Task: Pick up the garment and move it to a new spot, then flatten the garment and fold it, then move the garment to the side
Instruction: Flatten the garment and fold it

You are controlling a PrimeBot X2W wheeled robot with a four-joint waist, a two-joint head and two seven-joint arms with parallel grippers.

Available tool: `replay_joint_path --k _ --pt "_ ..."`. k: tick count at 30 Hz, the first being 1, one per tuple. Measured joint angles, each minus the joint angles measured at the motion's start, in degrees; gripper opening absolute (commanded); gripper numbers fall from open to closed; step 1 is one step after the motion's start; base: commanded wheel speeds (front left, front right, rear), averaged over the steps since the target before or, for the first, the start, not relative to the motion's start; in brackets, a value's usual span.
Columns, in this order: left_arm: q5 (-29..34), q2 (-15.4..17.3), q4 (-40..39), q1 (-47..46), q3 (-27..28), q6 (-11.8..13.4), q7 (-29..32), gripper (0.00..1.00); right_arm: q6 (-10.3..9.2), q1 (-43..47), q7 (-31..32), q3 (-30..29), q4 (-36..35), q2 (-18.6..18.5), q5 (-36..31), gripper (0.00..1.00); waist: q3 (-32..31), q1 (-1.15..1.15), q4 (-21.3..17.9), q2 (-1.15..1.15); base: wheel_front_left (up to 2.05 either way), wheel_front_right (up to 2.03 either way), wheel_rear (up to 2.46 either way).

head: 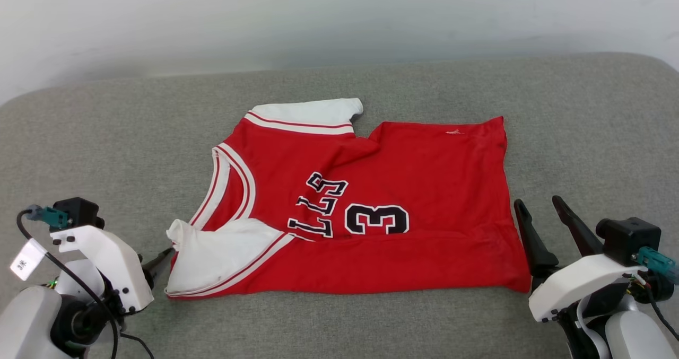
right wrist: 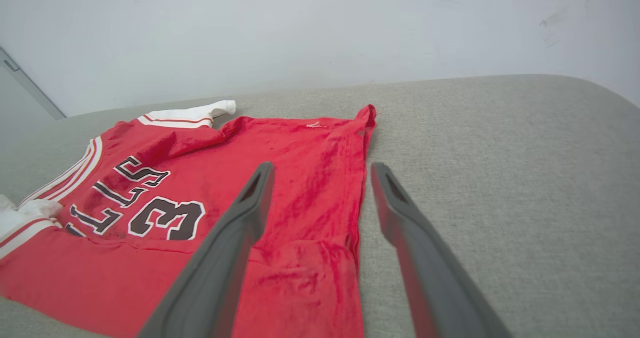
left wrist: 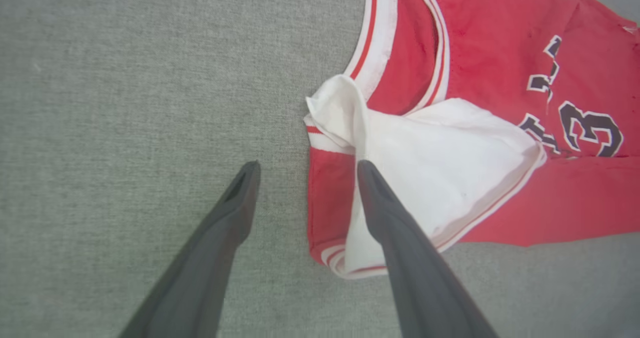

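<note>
The garment (head: 424,178) lies spread in the middle of a grey padded surface (head: 106,136), with a pale wall (head: 318,19) behind the far edge. Its striped collar (head: 233,184) points left and its hem (head: 509,189) runs along the right side. The near long edge is folded up over the body and covers the lower part of the black print (head: 376,218). The far sleeve (head: 313,112) lies flat and white at the far left. The near sleeve (head: 223,253) is bunched and turned over at the near left corner.

The left gripper (left wrist: 305,166) sits low at the near left, just beside that bunched sleeve, with its two fingers apart. In the left wrist view one finger (left wrist: 395,228) crosses over the white cloth and the other is over bare grey; whether the first touches the cloth is hard to tell.

The right gripper (head: 538,201) stands at the near right by the hem, its fingers spread and holding nothing. In the right wrist view one finger (right wrist: 240,228) lies over red cloth and the other over the grey surface, the hem edge between them
</note>
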Motion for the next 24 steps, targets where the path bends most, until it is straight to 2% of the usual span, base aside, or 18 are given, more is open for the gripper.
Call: replay_joint_path --k 6,15,16,17,18,24 --pt "-3.2 1.4 -5.4 3.5 0.1 3.4 6.8 1.0 0.0 0.7 0.8 -0.2 -3.1 1.4 -0.5 1.0 1.8 0.0 -1.2 0.0 0.0 0.0 0.0" --pt "-4.0 1.4 -5.2 4.2 -0.8 5.5 10.3 0.99 0.0 0.5 1.2 -0.3 -3.4 2.0 0.4 1.0 4.8 0.0 -3.3 0.0 0.0 0.0 0.0" --pt "-4.1 1.4 -5.0 4.2 -0.8 5.4 10.5 0.46 0.0 0.5 1.4 -0.5 -3.4 1.9 0.4 1.0 5.0 0.0 -3.5 0.0 0.0 0.0 0.0" --pt "-4.4 1.3 -4.8 4.0 -0.8 5.3 10.5 0.26 0.0 0.5 1.5 -0.6 -3.4 1.9 0.6 1.0 5.1 0.0 -3.6 0.0 0.0 0.0 0.0" --pt "-4.7 1.2 -4.6 3.9 -0.6 5.1 10.5 0.0 0.0 0.5 1.7 -0.9 -3.4 1.8 0.8 1.0 5.2 -0.01 -3.6 0.0 0.0 0.0 0.0" --pt "-5.4 -0.3 -4.7 3.8 -0.8 3.5 9.2 0.0 0.0 0.4 4.2 -2.8 -3.5 0.5 2.7 1.0 4.9 0.0 -3.2 0.0 0.0 0.0 0.0"
